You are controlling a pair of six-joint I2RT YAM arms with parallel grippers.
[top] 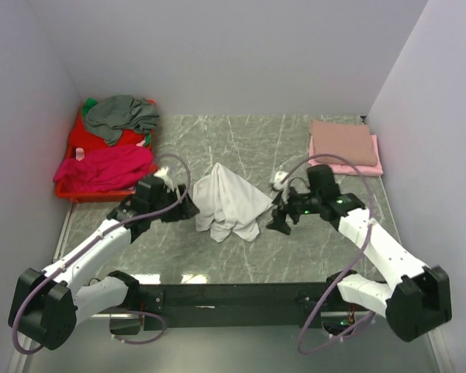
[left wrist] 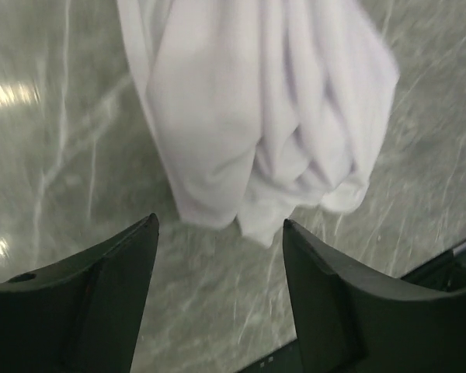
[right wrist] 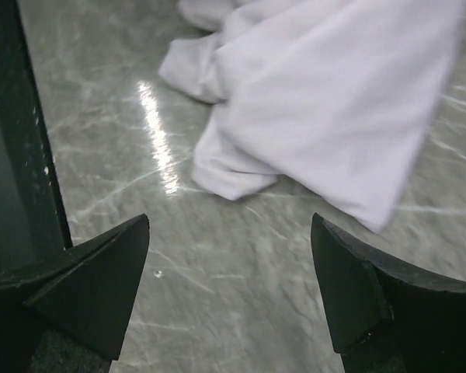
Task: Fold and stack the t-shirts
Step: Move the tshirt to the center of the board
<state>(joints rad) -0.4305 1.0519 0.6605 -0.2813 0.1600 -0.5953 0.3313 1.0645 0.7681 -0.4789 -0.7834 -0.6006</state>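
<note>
White tee (top: 227, 203), crumpled, prob. unfolded

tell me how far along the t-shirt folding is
Done: two folded tees stacked far right, a dusty pink tee on a lighter pink tee. In hand: the white t-shirt lies bunched mid-table, left fingers and right fingers open beside it, gripping nothing. Left: folding that one, plus the grey tee and magenta tee in the red basket.
</note>
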